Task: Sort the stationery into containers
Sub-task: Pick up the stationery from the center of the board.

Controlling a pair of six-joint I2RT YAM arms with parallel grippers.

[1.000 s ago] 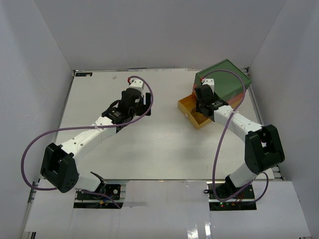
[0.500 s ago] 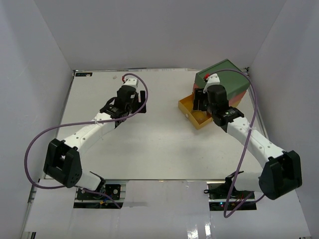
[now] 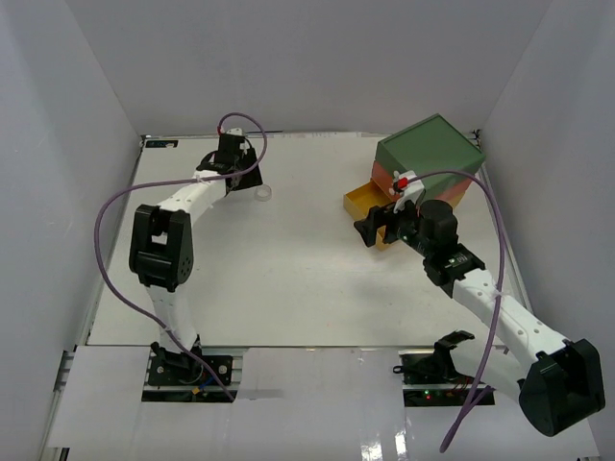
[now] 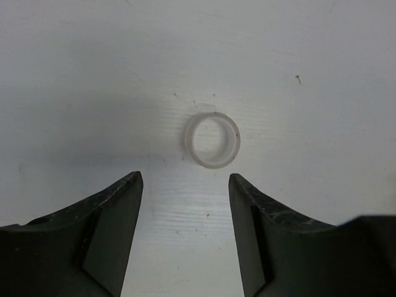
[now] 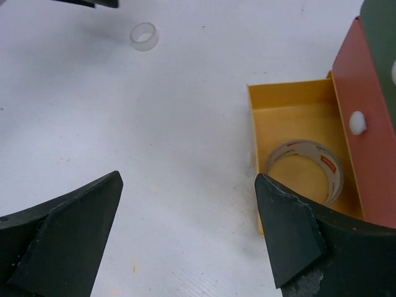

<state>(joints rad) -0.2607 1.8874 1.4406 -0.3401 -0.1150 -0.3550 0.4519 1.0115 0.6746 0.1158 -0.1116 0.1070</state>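
Clear tape roll (image 4: 212,140) lies flat on table (image 4: 322,49), far-left area, well apart from chest (image 3: 428,158) at far right. L gripper (image 4: 185,177) hovers over it, jaws apart & empty; roll sits just beyond the tips, not btwn them. Beige tape roll (image 5: 303,170) already sits in pulled-out yellow drawer (image 5: 291,102). R gripper (image 5: 188,178) is spread wide, holding nothing, just left of drawer. Step in hand, prob.: pick up clear roll. To do it well: shift tips fwd till roll is centred btwn fingers, drop to table level, pinch gently across rim, since thin ring may squash or skid.
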